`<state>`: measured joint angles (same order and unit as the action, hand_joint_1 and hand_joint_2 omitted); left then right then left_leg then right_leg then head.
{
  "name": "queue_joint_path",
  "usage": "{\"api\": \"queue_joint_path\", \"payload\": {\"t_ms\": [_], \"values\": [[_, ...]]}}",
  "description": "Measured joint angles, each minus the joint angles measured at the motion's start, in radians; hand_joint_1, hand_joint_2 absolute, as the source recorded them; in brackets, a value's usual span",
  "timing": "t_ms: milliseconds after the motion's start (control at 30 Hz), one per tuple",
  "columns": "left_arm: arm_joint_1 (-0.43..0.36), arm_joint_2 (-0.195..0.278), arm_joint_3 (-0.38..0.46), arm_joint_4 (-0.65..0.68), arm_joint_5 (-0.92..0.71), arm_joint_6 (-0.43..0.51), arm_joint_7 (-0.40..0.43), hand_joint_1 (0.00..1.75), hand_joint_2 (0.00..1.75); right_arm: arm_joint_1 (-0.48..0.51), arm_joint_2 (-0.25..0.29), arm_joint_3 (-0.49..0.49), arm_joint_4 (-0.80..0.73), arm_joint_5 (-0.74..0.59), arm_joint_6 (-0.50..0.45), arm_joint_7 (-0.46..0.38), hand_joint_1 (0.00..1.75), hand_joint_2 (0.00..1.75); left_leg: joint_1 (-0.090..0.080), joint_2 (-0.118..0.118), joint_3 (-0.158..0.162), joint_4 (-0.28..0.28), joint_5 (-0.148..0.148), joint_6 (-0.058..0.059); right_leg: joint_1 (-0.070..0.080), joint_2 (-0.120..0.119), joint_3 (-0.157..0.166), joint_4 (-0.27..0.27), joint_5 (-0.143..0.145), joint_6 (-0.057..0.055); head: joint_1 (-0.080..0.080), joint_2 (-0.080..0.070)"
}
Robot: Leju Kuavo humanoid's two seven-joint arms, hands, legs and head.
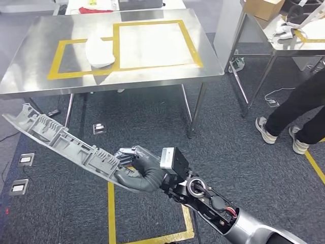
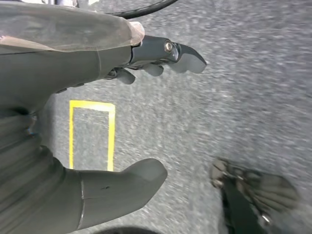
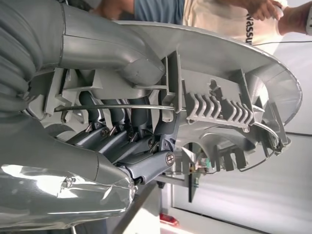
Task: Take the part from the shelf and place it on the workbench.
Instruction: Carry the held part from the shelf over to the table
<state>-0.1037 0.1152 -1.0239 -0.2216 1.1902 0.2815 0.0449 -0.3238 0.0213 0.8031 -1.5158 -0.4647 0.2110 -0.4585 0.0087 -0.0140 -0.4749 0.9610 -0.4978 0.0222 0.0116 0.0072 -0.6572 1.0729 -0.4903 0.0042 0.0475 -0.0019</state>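
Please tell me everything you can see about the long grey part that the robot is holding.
The part is a long, narrow, slightly curved strip that looks like moulded grey plastic. The side facing up carries ribs, clips and small box-shaped walls; the right wrist view also shows a thin metal wire running along it. The right hand grips it at one end, fingers wrapped around it. From there it reaches out to the robot's left, tilted, in the air above the carpet floor, short of the steel table. Nothing else touches it.

The right hand (image 1: 139, 170) grips one end of a long grey ribbed plastic part (image 1: 63, 145), which reaches toward ten o'clock above the carpet. At twelve o'clock stands the steel workbench (image 1: 153, 71), yellow-taped, bearing a white part (image 1: 99, 49). A person's legs (image 1: 297, 114) stand at three o'clock.
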Motion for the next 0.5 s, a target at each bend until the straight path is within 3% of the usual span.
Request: {"api": "queue_joint_path", "payload": {"t_ms": [33, 67, 100, 167, 200, 267, 333, 400, 433, 467, 500], "values": [[-0.002, -0.002, 0.0, 0.0, 0.0, 0.0, 0.0, 0.0, 1.75, 0.001, 0.0, 0.0, 0.0, 0.0, 0.0, 0.0, 1.75, 1.75, 0.0, -0.002, 0.013, -0.006, -0.011, -0.005, 0.004, 0.0, 0.002, -0.054, 0.067, -0.006, 0.0, 0.0], [-0.003, -0.003, 0.0, 0.0, 0.0, 0.0, 0.0, 0.0, 1.75, 0.001, -0.001, 0.0, 0.0, 0.0, -0.001, 0.0, 1.75, 1.75, 0.0, -0.003, 0.026, -0.014, -0.018, -0.01, 0.008, 0.0, 0.006, -0.09, 0.113, -0.012, -0.001, 0.0], [-0.005, -0.004, 0.0, 0.0, 0.0, 0.0, 0.0, 0.0, 1.75, 0.001, -0.001, -0.001, -0.002, 0.0, -0.001, 0.0, 1.75, 1.75, -0.001, -0.005, 0.037, -0.018, -0.018, -0.015, 0.009, 0.001, 0.012, -0.109, 0.127, -0.017, -0.002, 0.0], [-0.006, -0.004, 0.0, 0.0, 0.0, 0.0, -0.001, 0.0, 1.75, 0.001, -0.001, 0.0, -0.005, 0.0, 0.0, 0.0, 1.75, 1.75, -0.002, -0.004, 0.046, -0.011, -0.011, -0.022, 0.006, 0.003, 0.045, -0.126, 0.124, -0.027, -0.004, 0.0], [-0.006, -0.004, 0.0, 0.0, 0.0, 0.0, -0.001, 0.0, 1.75, 0.001, -0.001, 0.0, -0.007, 0.0, 0.0, 0.0, 1.75, 1.75, -0.001, -0.002, 0.031, 0.025, -0.003, -0.025, 0.004, 0.004, 0.061, -0.133, 0.122, -0.032, -0.007, 0.0], [-0.007, -0.004, 0.0, 0.0, 0.0, 0.0, -0.002, 0.0, 1.75, 0.002, 0.0, 0.0, -0.008, 0.0, -0.002, 0.0, 1.75, 1.75, 0.0, 0.002, -0.046, 0.146, -0.013, -0.032, 0.001, 0.004, 0.089, -0.139, 0.107, -0.038, -0.014, 0.0], [-0.005, -0.004, 0.0, 0.0, 0.0, 0.0, -0.002, 0.0, 1.75, 0.002, 0.0, 0.0, -0.008, 0.0, -0.004, 0.0, 1.75, 1.75, 0.001, 0.004, -0.143, 0.258, -0.074, -0.04, 0.001, 0.005, 0.114, -0.14, 0.083, -0.041, -0.019, 0.0], [-0.002, -0.004, 0.0, 0.0, 0.0, 0.0, -0.002, 0.0, 1.75, 0.003, 0.0, 0.0, -0.008, 0.0, -0.004, 0.0, 1.75, 1.75, 0.003, 0.005, -0.194, 0.26, -0.124, -0.046, 0.0, 0.009, 0.149, -0.14, 0.054, -0.04, -0.023, 0.0], [-0.001, -0.004, 0.0, 0.0, 0.0, 0.0, -0.003, 0.0, 1.75, 0.004, 0.0, 0.0, -0.008, 0.0, -0.004, 0.0, 1.75, 1.75, 0.005, 0.005, -0.2, 0.223, -0.115, -0.047, -0.001, 0.01, 0.169, -0.14, 0.039, -0.038, -0.027, 0.0], [-0.001, -0.003, 0.0, 0.0, 0.0, 0.0, -0.004, 0.0, 1.75, 0.004, 0.0, 0.0, -0.007, 0.0, -0.004, 0.0, 1.75, 1.75, 0.007, 0.006, -0.196, 0.164, -0.071, -0.048, -0.001, 0.01, 0.186, -0.141, 0.022, -0.035, -0.03, 0.0], [0.001, -0.004, 0.0, 0.0, -0.001, 0.0, -0.005, 0.0, 1.75, 0.004, -0.001, 0.0, -0.007, 0.0, -0.004, 0.0, 1.75, 1.75, 0.008, 0.008, -0.192, 0.1, -0.003, -0.048, 0.0, 0.01, 0.201, -0.138, 0.006, -0.032, -0.036, 0.0]]}}
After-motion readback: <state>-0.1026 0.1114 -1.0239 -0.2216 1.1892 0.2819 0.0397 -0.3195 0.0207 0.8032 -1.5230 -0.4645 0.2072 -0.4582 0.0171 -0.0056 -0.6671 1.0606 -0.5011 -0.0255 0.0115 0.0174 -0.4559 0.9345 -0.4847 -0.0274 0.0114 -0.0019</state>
